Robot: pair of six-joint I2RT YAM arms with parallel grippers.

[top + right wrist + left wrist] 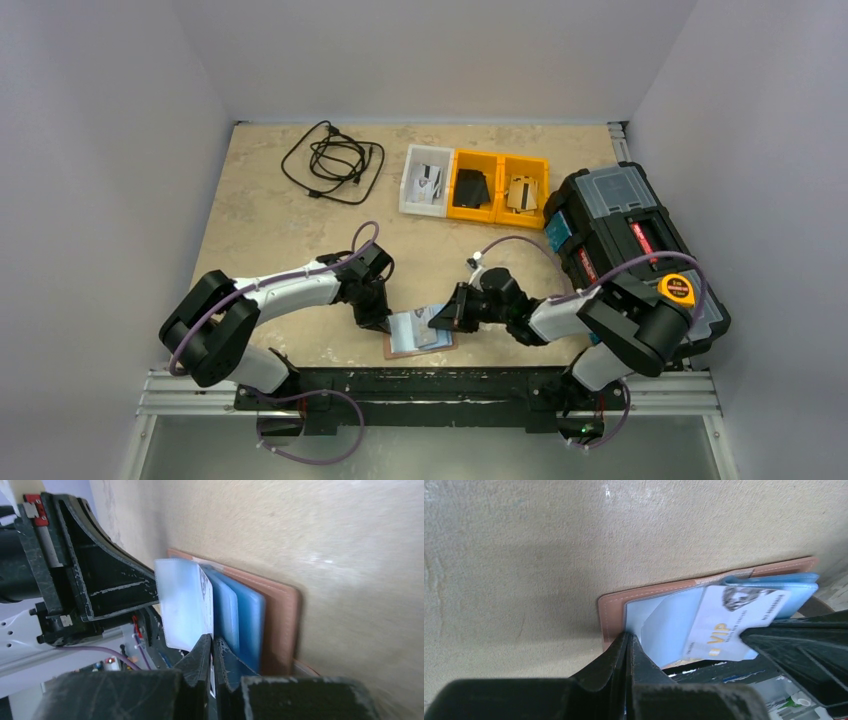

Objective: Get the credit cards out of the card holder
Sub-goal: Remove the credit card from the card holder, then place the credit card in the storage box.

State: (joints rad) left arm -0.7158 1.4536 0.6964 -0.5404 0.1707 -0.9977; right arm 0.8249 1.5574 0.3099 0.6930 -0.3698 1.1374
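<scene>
The reddish-brown card holder (392, 351) lies open on the table near its front edge. In the left wrist view my left gripper (628, 638) is shut, its tips pressing on the holder's (613, 611) left border beside the clear pocket. My right gripper (212, 643) is shut on the edge of a grey-silver credit card (182, 600) marked VIP (730, 622), which sticks out of the holder at a slant. The light blue sheets in the holder (281, 625) are its pockets. From above, the left gripper (377, 320) and right gripper (447, 316) flank the holder.
A coiled black cable (335, 160) lies at the back left. A white bin (427, 180) and two yellow bins (497, 187) stand at the back. A black toolbox (625, 235) with a yellow tape measure (678, 290) fills the right side. The table's front rail (430, 385) runs just below the holder.
</scene>
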